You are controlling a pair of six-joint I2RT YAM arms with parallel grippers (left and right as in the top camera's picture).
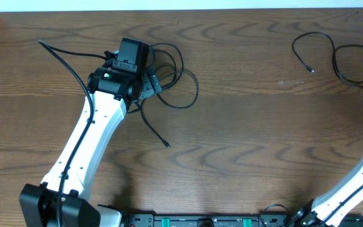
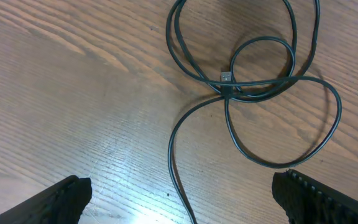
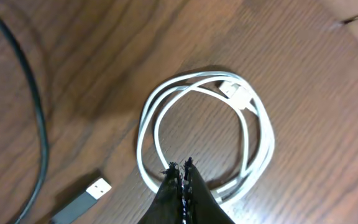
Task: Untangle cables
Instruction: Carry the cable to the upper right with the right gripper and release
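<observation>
1. Overhead:
   - Lying on the wooden table (image 1: 244,139), a tangled black cable (image 1: 180,68) is looping at upper left.
   - The left arm (image 1: 90,139) is reaching over it, and the left gripper (image 1: 149,85) is hanging at the tangle's edge.
   - One loose black cable is lying well apart from it at upper right.
   - The right arm (image 1: 351,186) is entering at the lower right edge, with its gripper out of frame.
2. Left wrist:
   - The left gripper's jaws are standing wide apart and holding nothing, fingers (image 2: 61,199) showing at the bottom corners.
   - The tangled black cable is crossing over itself ahead of them, its small plug (image 2: 227,78) lying at the crossing.
3. Right wrist:
   - The right gripper (image 3: 180,171) is pressing its jaws fully together over the lower side of a coiled white cable (image 3: 148,124). Whether a strand is pinched cannot be told.
   - A dark cable (image 3: 39,118) is curving along the left.
   - A USB plug (image 3: 98,188) is lying just beside the coil.
</observation>
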